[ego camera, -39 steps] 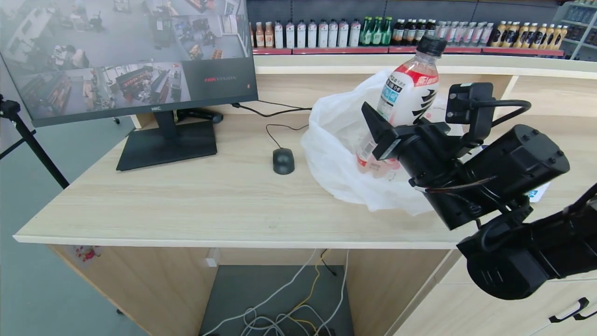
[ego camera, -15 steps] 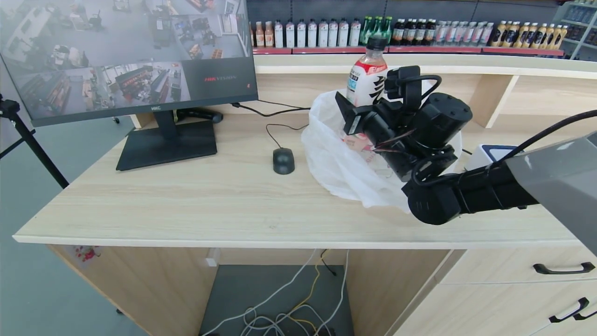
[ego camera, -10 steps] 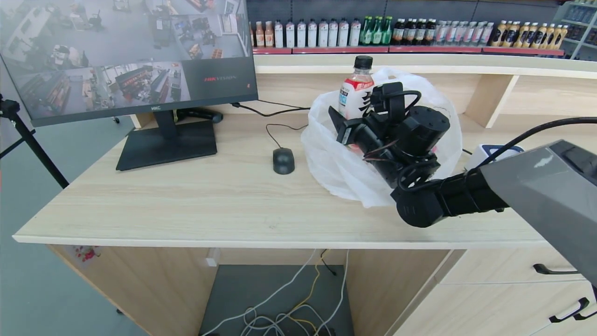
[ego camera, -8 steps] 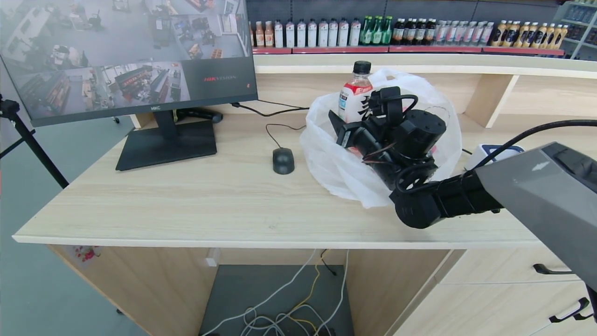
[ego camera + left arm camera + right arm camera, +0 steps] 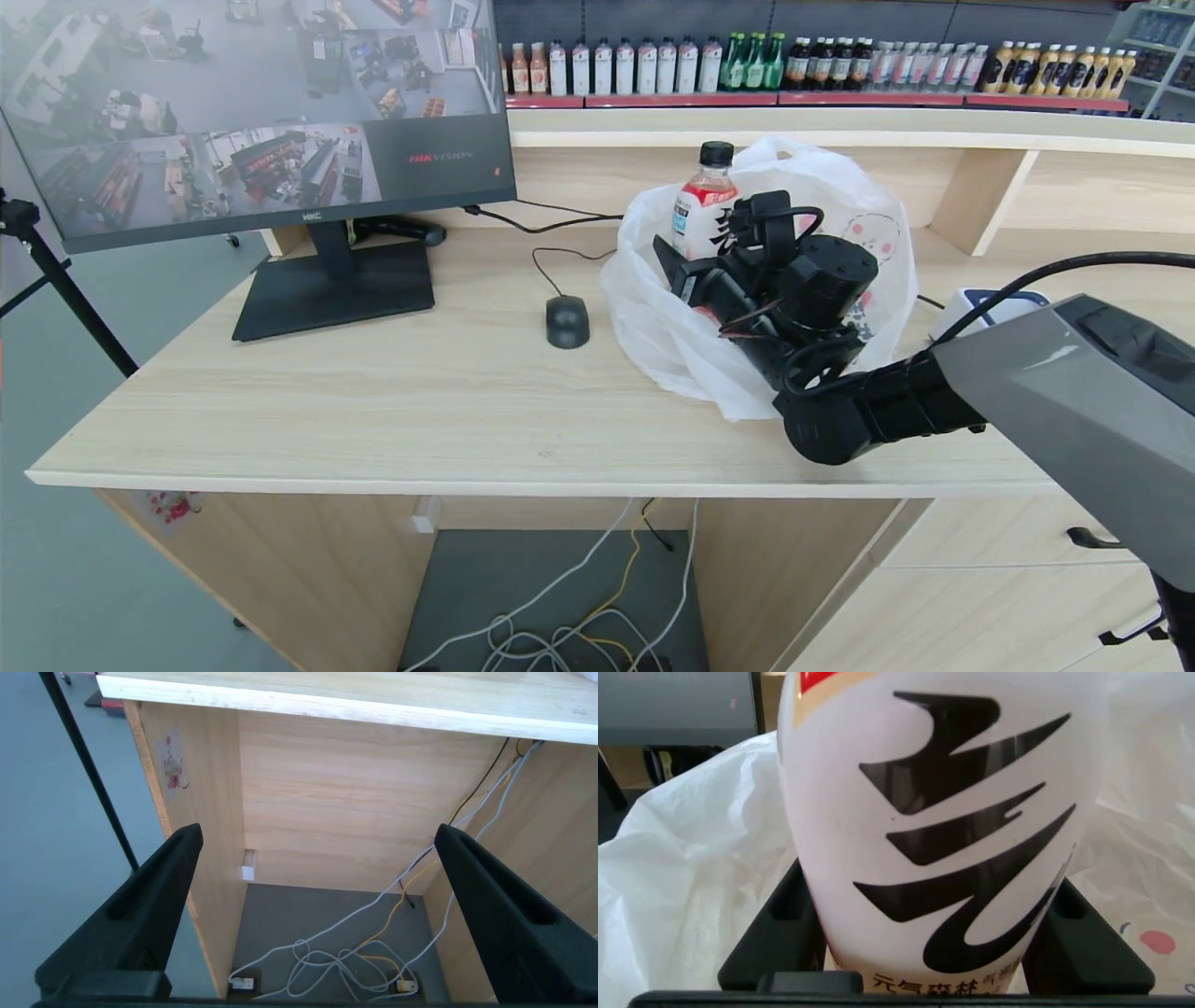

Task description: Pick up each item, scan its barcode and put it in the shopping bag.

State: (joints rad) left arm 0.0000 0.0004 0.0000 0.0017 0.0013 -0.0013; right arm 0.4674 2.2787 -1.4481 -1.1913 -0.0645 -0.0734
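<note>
Bagging step in hand. The right tool (image 5: 705,271) is clamped on the lower body of a clear plastic drink bottle (image 5: 702,201) with a black cap and a white label marked in red and black. The wrist view shows its black fingers (image 5: 775,924) pressed against either side of the label. The bottle stands nearly upright, its lower half sunk in the mouth of the thin white plastic shopping bag (image 5: 653,317), cap and shoulder standing above the rim. The bag sits slumped on the pale wooden surface (image 5: 420,401), near a black computer mouse (image 5: 567,322) on one side and a small white-and-blue box (image 5: 980,306) on the other. Whether the bottle's base already rests on the bag floor cannot be told, since film and arm hide it. The left tool (image 5: 318,840) hangs low in front of the surface's edge, fingers spread wide, holding nothing. Judgement: scanning looks finished for this item and what remains is the release. The next move calls for the base to be supported before the fingers part, or the bottle may topple. After that comes a straight lift out — the loose film lies close around the fingers and could snag and drag the bag.
</note>
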